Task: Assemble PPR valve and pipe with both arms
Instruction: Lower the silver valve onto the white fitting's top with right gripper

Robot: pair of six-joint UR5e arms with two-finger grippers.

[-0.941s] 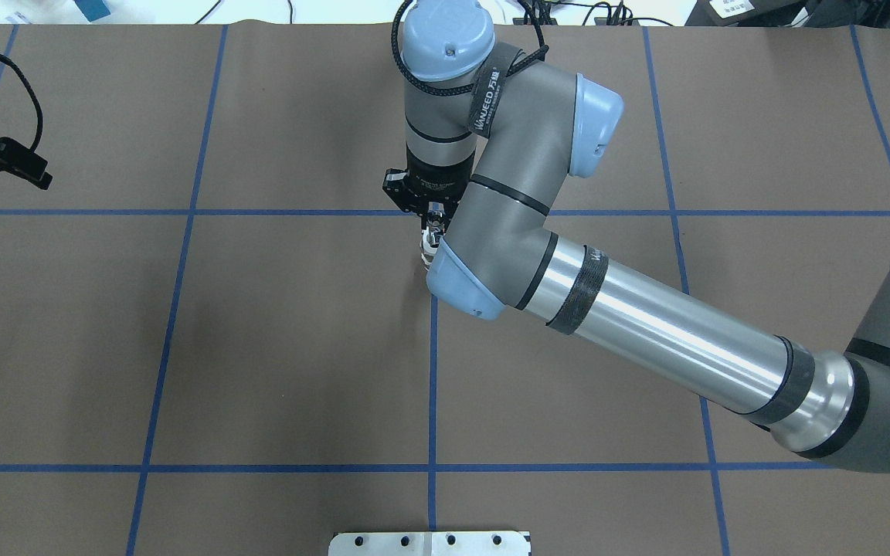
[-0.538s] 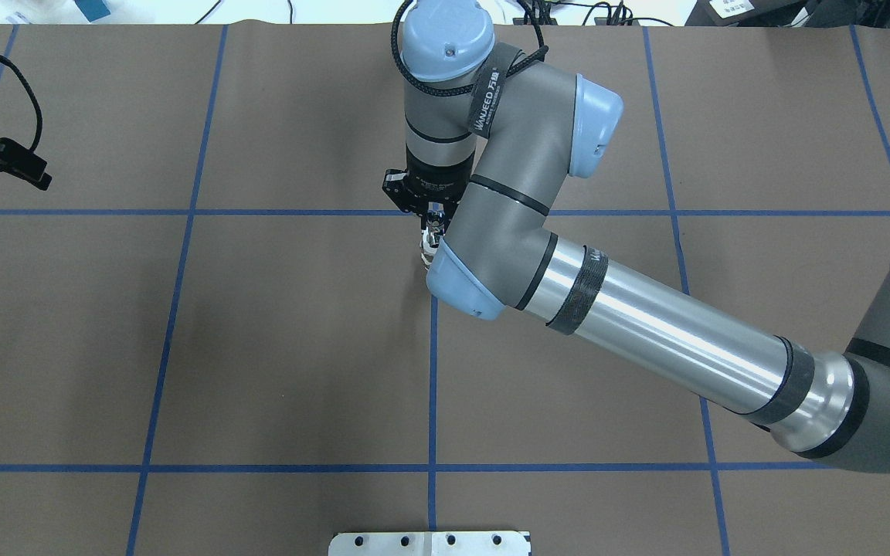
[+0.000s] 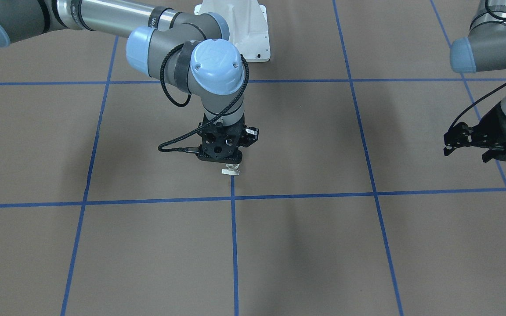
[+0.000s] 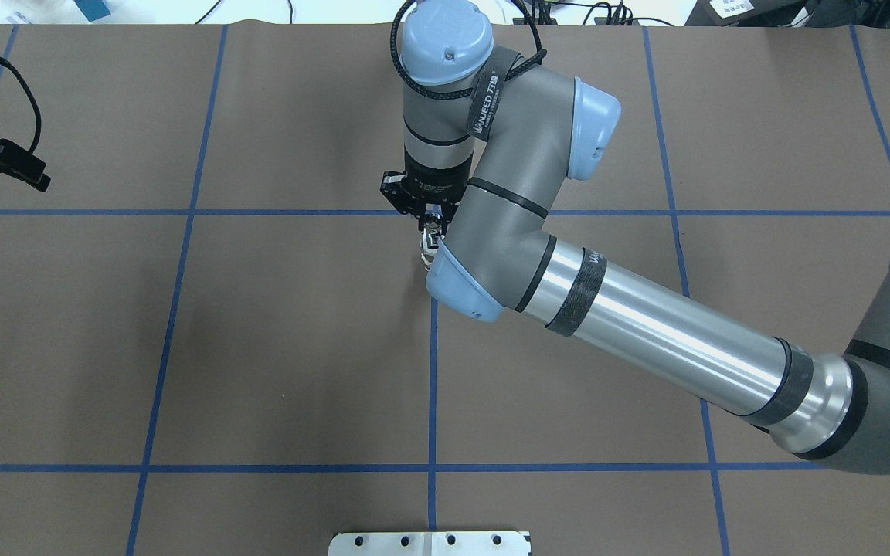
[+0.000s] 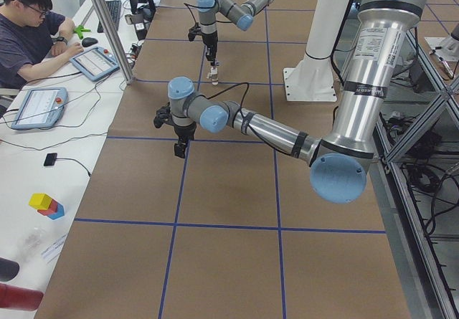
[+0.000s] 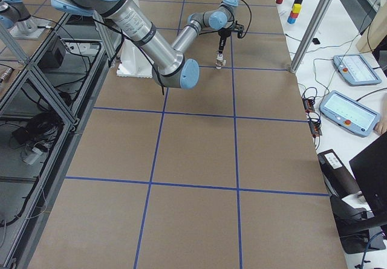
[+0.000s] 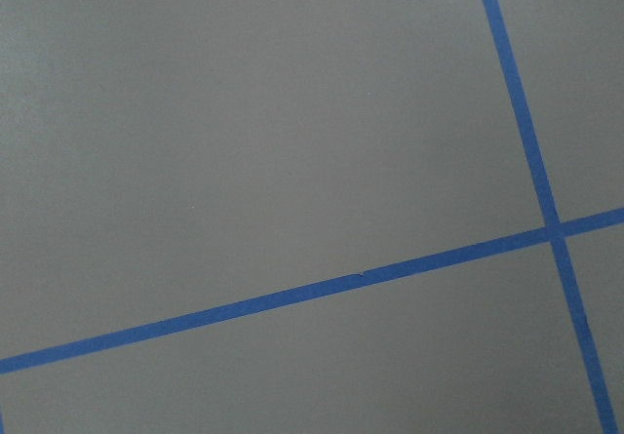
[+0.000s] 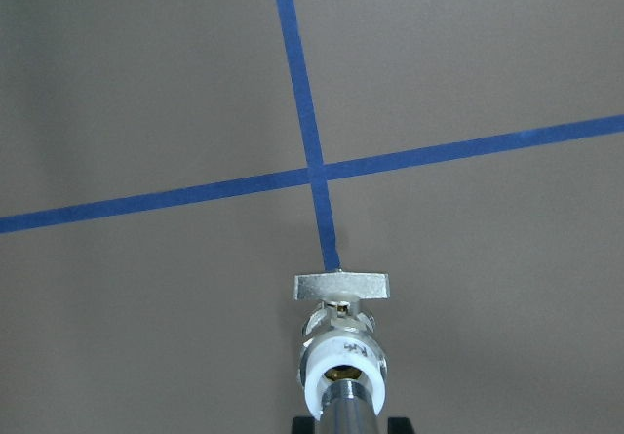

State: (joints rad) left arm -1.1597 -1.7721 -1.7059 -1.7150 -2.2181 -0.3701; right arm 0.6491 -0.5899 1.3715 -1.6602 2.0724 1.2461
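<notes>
My right gripper [image 3: 232, 164] points straight down near the table's middle and is shut on the chrome pipe [image 8: 345, 411]. The pipe's end sits in the white ring of the PPR valve [image 8: 341, 348]. The valve's flat tab [image 3: 231, 172] hangs just over the brown mat beside a blue tape crossing; I cannot tell whether it touches. In the overhead view the valve [image 4: 429, 247] peeks out under the right gripper [image 4: 430, 226]. My left gripper [image 3: 466, 142] hovers far off at the table's left side, open and empty, and also shows in the overhead view [image 4: 24, 168].
The white pedestal [image 3: 246, 26] stands at the robot's side of the table. Blue tape lines [image 4: 433, 386] grid the brown mat. An operator [image 5: 29, 18] sits with tablets [image 5: 93, 62] at a side bench.
The right arm has stayed in place with the pipe and valve in its grip. The left gripper has barely drifted.
</notes>
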